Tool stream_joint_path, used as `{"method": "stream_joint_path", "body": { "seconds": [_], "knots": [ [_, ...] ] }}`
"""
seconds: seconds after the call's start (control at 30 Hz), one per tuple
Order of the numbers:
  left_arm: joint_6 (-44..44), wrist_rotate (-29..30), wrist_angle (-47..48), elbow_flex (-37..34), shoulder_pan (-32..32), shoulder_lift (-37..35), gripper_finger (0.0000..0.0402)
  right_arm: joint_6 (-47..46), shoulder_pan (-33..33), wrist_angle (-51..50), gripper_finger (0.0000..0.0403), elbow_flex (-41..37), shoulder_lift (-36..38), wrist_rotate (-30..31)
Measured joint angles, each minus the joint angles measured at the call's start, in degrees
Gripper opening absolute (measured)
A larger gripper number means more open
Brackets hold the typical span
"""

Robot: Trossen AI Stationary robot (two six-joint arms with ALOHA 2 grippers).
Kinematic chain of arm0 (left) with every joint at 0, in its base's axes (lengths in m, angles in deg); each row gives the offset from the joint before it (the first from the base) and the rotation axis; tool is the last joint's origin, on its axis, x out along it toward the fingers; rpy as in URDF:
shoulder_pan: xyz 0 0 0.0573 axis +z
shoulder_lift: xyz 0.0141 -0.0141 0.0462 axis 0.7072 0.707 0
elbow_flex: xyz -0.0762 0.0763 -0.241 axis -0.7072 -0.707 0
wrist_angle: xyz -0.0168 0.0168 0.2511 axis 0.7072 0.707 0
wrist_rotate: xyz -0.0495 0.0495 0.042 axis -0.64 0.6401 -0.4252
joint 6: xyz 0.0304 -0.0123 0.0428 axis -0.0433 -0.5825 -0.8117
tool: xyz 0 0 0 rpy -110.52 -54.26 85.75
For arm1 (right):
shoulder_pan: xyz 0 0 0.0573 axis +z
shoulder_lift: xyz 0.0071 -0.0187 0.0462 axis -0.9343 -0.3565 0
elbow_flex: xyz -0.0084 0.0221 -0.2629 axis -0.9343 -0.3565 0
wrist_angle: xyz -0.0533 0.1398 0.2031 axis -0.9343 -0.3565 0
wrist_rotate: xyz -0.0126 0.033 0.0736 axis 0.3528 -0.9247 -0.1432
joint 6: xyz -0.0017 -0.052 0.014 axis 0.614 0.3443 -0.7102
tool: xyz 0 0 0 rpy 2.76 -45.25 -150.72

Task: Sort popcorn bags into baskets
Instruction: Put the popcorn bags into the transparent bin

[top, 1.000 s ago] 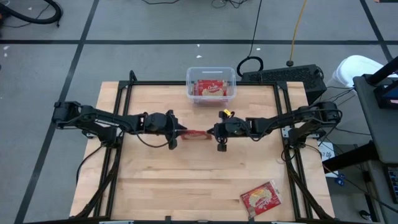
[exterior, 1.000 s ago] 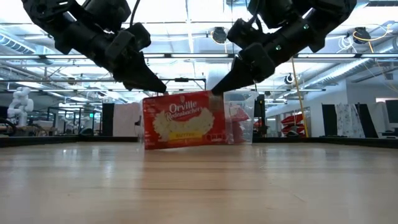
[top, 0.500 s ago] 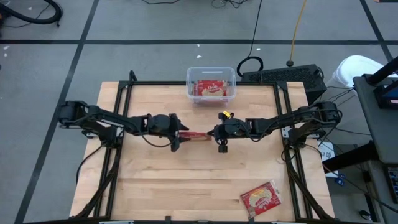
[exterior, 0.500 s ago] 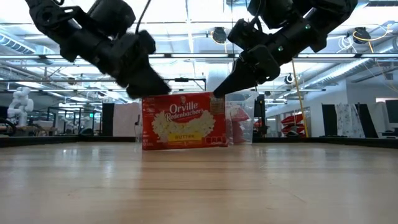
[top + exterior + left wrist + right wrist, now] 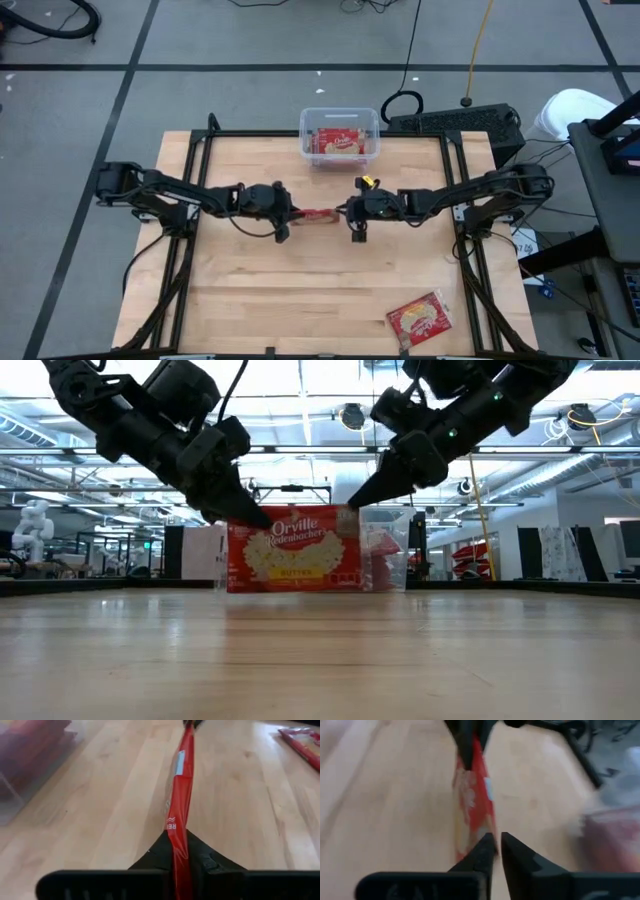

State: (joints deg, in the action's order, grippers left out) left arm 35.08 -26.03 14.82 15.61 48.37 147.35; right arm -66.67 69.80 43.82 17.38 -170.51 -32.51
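A popcorn bag [image 5: 294, 548] stands on edge mid-table between both arms. The left gripper [image 5: 179, 851] is pinched onto its one end. The right gripper [image 5: 496, 851] sits at the other end with a narrow gap between its fingers; I cannot tell whether it grips the bag. The clear tub [image 5: 340, 136] at the far edge holds packets, blurred through its wall. Another bag [image 5: 419, 318] lies near the front right corner.

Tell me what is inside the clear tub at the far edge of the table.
The clear tub holds a popcorn bag lying flat, cream oval face up. That bag covers the tub's floor, so whether more bags lie beneath it cannot be seen.
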Motion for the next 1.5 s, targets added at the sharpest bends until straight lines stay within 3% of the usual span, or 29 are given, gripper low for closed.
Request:
{"method": "stream_joint_path", "body": {
  "seconds": [0.2, 0.37, 0.53, 0.73, 1.1, 1.3, 1.5],
  "knots": [
    [-1.99, -0.40, 2.15, 1.33, 1.70, -2.66, 0.0025, 3.19, -0.15, -6.63, 0.0085, -0.03, 8.72, 5.28],
    [-6.84, -2.13, 12.85, 9.37, 4.74, -3.56, 0.0019, 4.28, -0.35, -12.24, 0.0125, -0.03, 15.10, 6.63],
    [-14.08, -2.22, 23.53, 18.97, 7.61, -3.59, 0.0029, 3.40, -0.35, -15.96, 0.0136, -0.05, 17.92, 6.58],
    [-21.66, -2.29, 29.55, 28.48, 11.43, -3.59, 0.0019, 0.39, 0.80, -15.50, 0.0131, -5.05, 20.08, 6.17],
    [-28.22, -8.39, 36.06, 45.50, 20.78, 3.37, 0.0028, -5.40, 1.89, 7.38, 0.0130, -22.33, 21.16, 0.14],
    [-26.84, -15.60, 37.32, 55.51, 26.78, 12.22, 0.0021, -5.43, 2.97, 16.97, 0.0130, -28.73, 21.16, 0.18],
    [-21.68, -24.64, 39.18, 62.06, 30.53, 20.30, 0.0031, -6.39, 4.33, 18.68, 0.0130, -30.52, 21.16, 0.20]
  ]
}}
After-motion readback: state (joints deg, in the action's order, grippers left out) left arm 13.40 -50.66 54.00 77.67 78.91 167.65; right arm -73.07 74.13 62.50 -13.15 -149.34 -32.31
